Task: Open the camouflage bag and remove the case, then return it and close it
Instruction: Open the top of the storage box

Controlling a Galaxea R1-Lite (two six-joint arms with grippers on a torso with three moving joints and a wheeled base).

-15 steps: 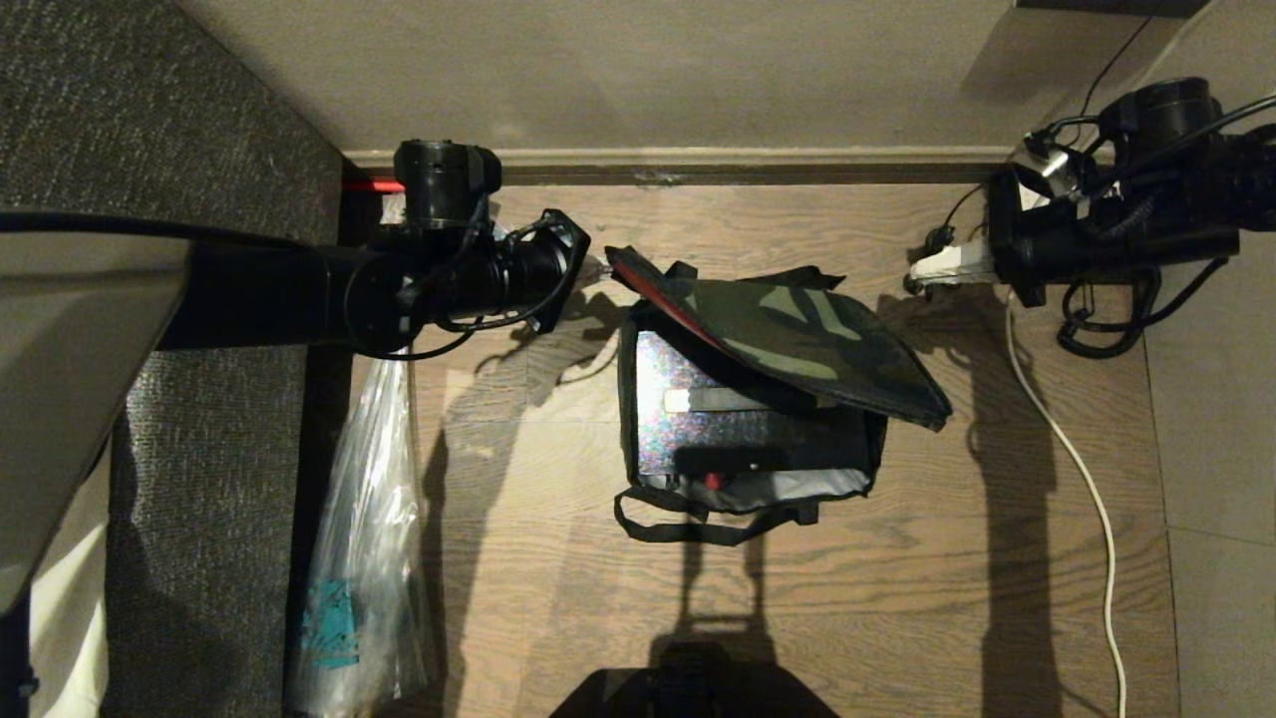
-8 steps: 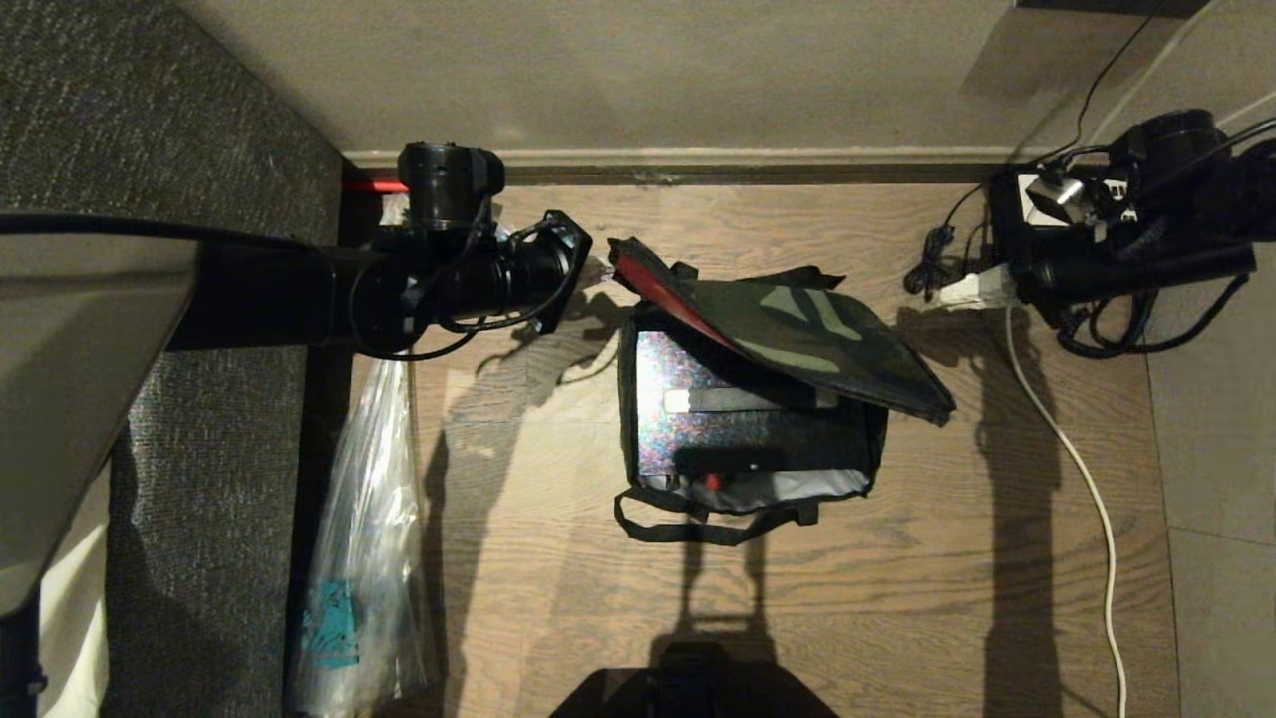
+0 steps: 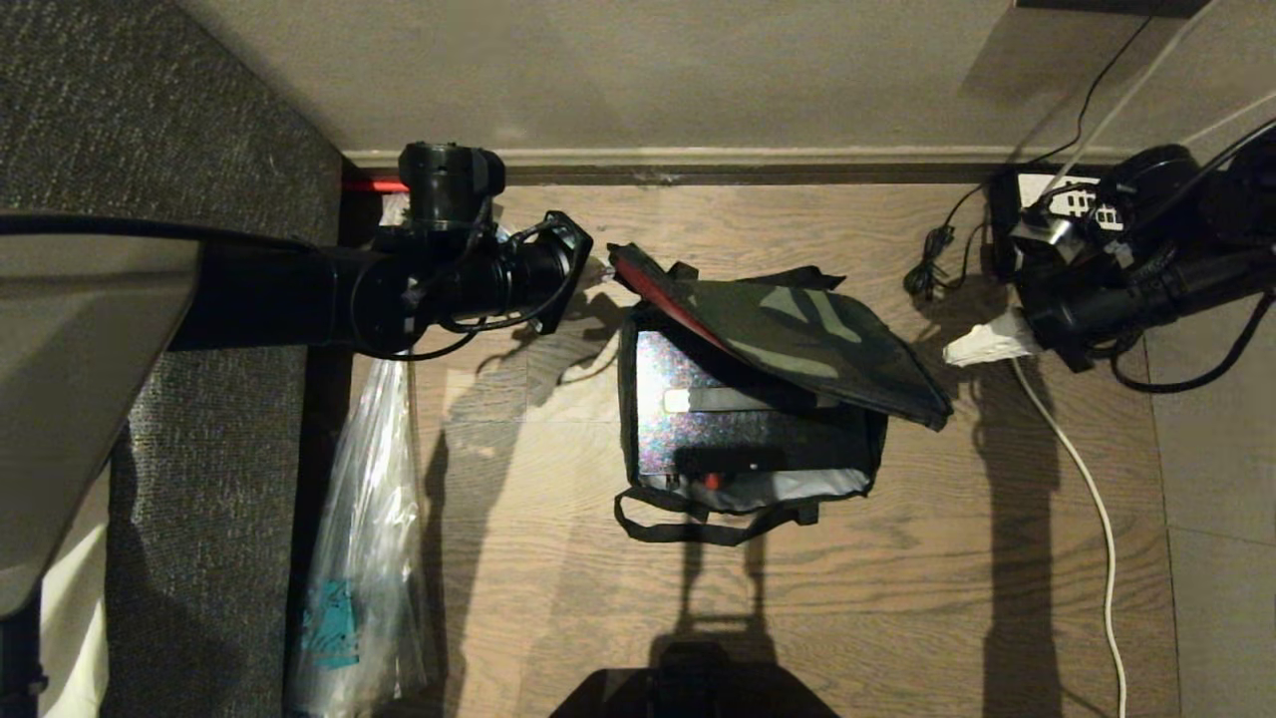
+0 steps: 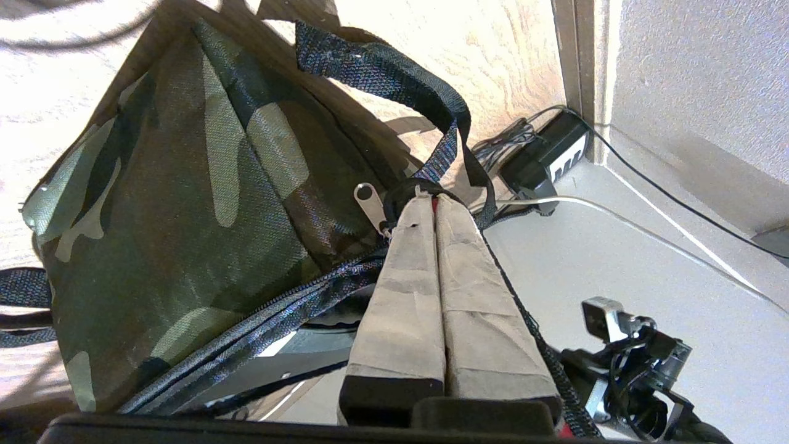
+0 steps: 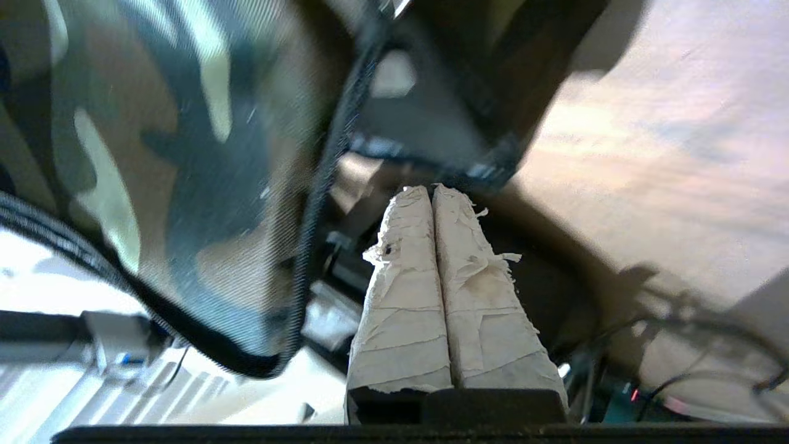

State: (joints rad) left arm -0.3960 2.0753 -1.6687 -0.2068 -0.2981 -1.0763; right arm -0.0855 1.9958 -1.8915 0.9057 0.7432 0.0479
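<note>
Two arms frame the wooden floor (image 3: 558, 598), which fills the centre of the head view, with a pale wall (image 3: 648, 70) across the top and a dark textured panel (image 3: 150, 90) at the upper left. The camouflage bag (image 3: 797, 339) sits mid-frame on the floor, its lid tilted up and its red inner edge showing; the case (image 3: 738, 439) lies inside it, glossy and dark, with grey lining along its lower side. A clear plastic bag (image 3: 364, 538) lies at the lower left, and a white cable (image 3: 1087, 499) runs down the right side from a power strip (image 3: 1067, 194) at the upper right.

The left end effector (image 4: 428, 203) has its taped fingers pressed together on the lid's corner by the zipper pull (image 4: 370, 203), a grip only the left wrist view shows. The right end effector (image 3: 972, 349), at the right edge of the head view, is closed on nothing, clear of the bag; its wrist view shows the blurred lid's camouflage outer side.
</note>
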